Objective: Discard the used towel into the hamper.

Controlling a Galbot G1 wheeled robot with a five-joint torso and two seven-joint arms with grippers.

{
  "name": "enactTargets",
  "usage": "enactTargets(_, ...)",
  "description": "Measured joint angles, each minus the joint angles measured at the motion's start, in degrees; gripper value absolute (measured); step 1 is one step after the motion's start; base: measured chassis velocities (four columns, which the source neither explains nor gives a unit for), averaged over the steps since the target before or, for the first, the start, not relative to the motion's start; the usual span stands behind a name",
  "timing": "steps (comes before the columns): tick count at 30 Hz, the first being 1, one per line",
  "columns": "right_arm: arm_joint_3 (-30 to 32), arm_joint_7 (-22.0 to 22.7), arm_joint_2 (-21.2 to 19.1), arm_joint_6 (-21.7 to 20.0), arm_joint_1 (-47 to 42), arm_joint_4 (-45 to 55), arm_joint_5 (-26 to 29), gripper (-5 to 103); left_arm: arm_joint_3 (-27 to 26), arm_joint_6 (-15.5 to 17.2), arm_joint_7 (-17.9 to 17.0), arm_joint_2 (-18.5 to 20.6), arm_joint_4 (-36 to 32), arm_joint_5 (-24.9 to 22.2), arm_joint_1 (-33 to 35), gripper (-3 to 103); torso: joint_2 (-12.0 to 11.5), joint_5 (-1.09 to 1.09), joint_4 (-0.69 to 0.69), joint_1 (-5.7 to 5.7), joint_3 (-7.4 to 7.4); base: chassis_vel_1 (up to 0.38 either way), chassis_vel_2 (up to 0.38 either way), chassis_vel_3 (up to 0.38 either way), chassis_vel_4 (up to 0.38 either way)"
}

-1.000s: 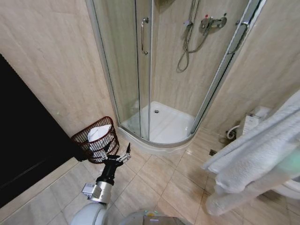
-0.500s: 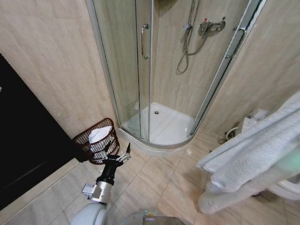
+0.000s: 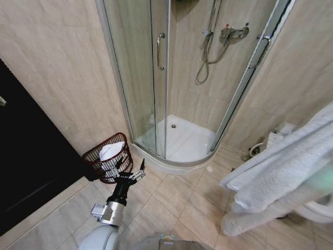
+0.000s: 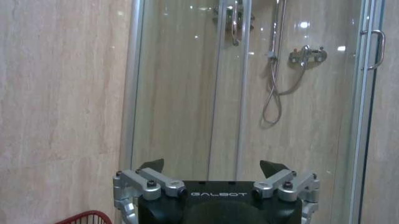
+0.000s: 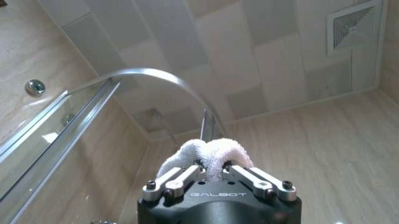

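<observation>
Hamper [image 3: 108, 156] mouth lies open (white cloth [image 3: 111, 150] inside), hemmed by wall [image 3: 62, 78] and shower glass [image 3: 136, 73].

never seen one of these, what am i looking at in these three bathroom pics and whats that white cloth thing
It is a wheeled robot with two arms, in a tiled bathroom by a glass shower cabin. The wide picture comes from a camera on its head, looking down. The other two come from cameras on its wrists.

The left gripper is held level well above the floor tiles, fingers open and holding nothing; its wrist camera looks past it at the shower.

The right gripper points up toward the ceiling and is shut on a fold of white towel. In the head picture that towel hangs large on the right.

On the floor against the wall stands the hamper, a reddish-brown wire basket with something white already inside.
</observation>
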Motion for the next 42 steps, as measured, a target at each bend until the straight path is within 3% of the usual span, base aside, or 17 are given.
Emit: enactTargets(42, -2.45, -1.26, 1.16, -0.36, -0.03, 0.0, -0.94, 9, 0.0, 0.0, 0.0, 0.0, 0.0, 0.0, 0.0, 100, 10.29, 0.0, 0.0, 4.32, 5.97, 0.0, 0.0, 0.0, 0.0)
